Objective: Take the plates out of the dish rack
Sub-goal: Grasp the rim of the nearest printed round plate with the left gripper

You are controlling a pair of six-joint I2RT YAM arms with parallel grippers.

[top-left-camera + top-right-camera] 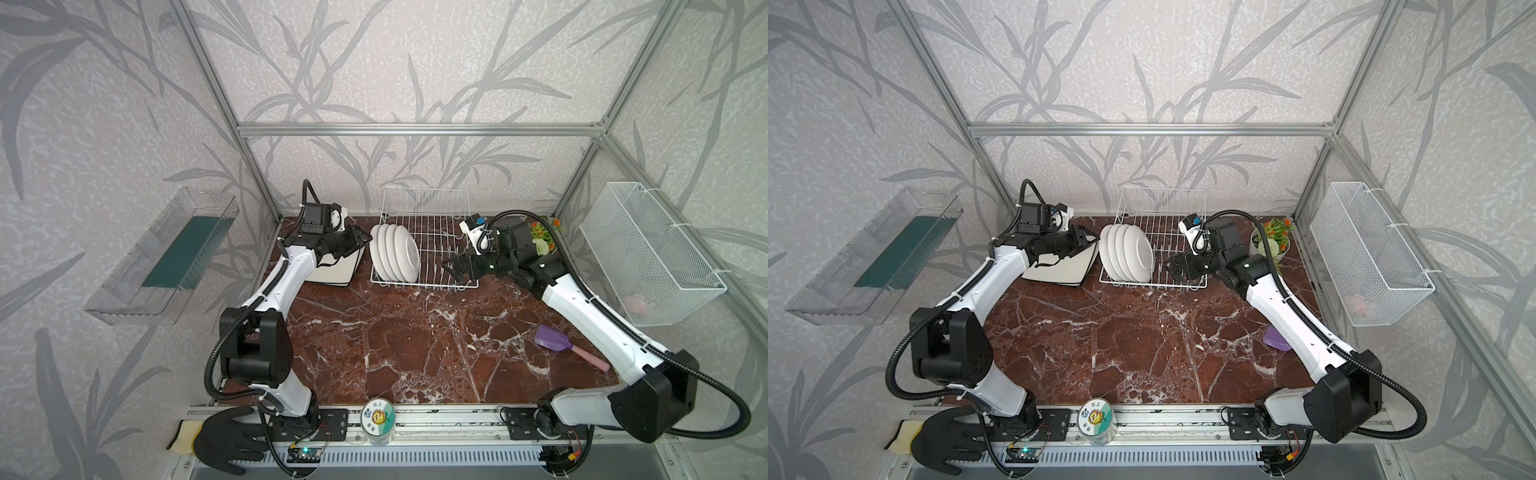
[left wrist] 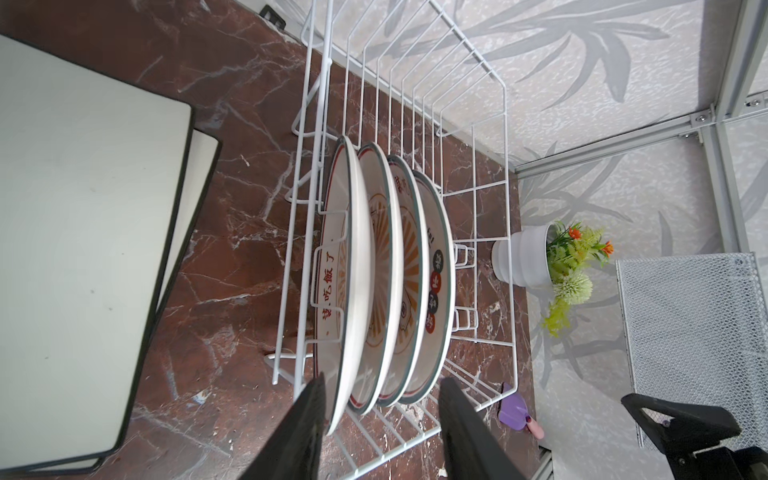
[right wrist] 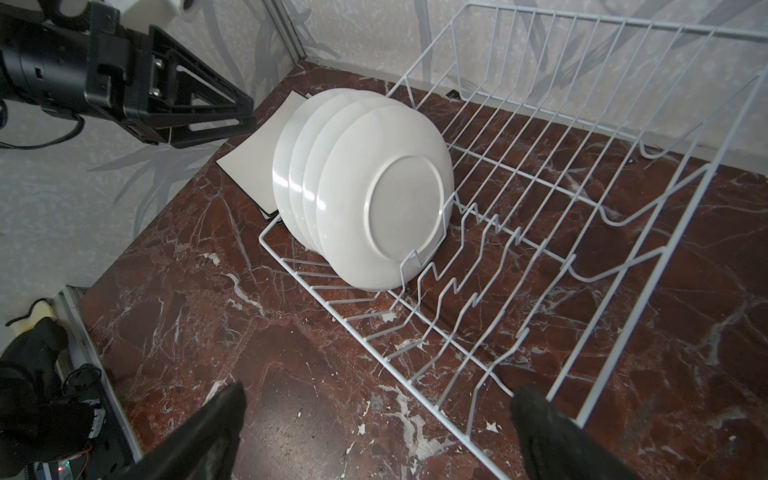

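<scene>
Black glove (image 1: pixel 224 440) and a sticker-topped jar (image 1: pixel 377 417) sit on the front rail (image 1: pixel 449 420), nearest your viewpoint in both top views. Beyond them lies the brown marbled worktop (image 1: pixel 395 340).

At its far edge stands the white wire dish rack (image 1: pixel 432 232). Four round plates (image 1: pixel 395 251) stand on edge in its left end, leaning together. The square plates (image 1: pixel 332 274), pale with dark rims, lie stacked flat on the worktop just left of the rack.

Your left end effector (image 2: pixel 383 378) hovers over the square plates, beside the rack's left end. Its jaws are parted and hold nothing, and the left wrist view shows the round plates' printed faces ahead of it. Your right end effector (image 3: pixel 380 386) is at the rack's front right corner, its jaws spread wide and empty.

A purple scoop (image 1: pixel 548 336) lies on the worktop's right side. A potted plant (image 1: pixel 1273 241) stands at the back right.
</scene>
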